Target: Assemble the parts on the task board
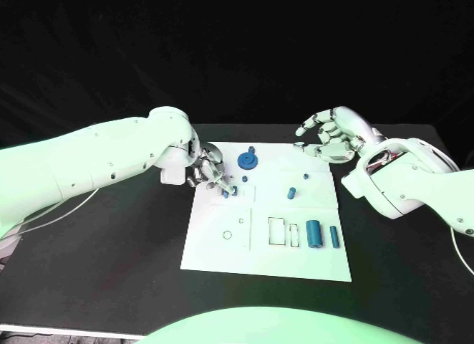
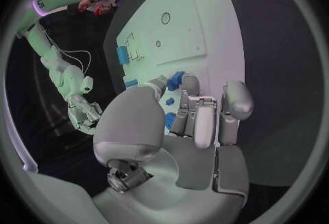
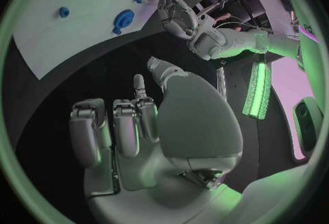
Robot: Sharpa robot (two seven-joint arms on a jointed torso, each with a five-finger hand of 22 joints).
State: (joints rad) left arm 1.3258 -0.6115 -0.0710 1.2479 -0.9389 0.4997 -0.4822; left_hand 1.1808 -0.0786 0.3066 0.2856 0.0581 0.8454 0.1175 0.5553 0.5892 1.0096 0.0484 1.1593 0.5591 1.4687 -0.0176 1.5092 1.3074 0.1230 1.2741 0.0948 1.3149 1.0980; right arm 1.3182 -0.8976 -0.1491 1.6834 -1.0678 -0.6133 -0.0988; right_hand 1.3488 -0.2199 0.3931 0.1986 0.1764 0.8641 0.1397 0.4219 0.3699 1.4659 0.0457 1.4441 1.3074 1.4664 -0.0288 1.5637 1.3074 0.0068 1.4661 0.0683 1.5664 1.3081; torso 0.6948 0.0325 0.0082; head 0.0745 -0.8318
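Right under my left hand (image 1: 204, 170), at its fingertips, a small blue part (image 1: 225, 192) lies on the task board (image 1: 266, 251); whether it is pinched is unclear. My right hand (image 1: 332, 136) hangs farther off, fingers curled, holding nothing.

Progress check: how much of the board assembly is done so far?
Early, it seems. On the task board, two blue cylinders lie beside open slots, and a round blue part sits near the far edge. The left hand works at a small blue part; whether it grips it is unclear. The right hand hovers empty off the board's far corner.
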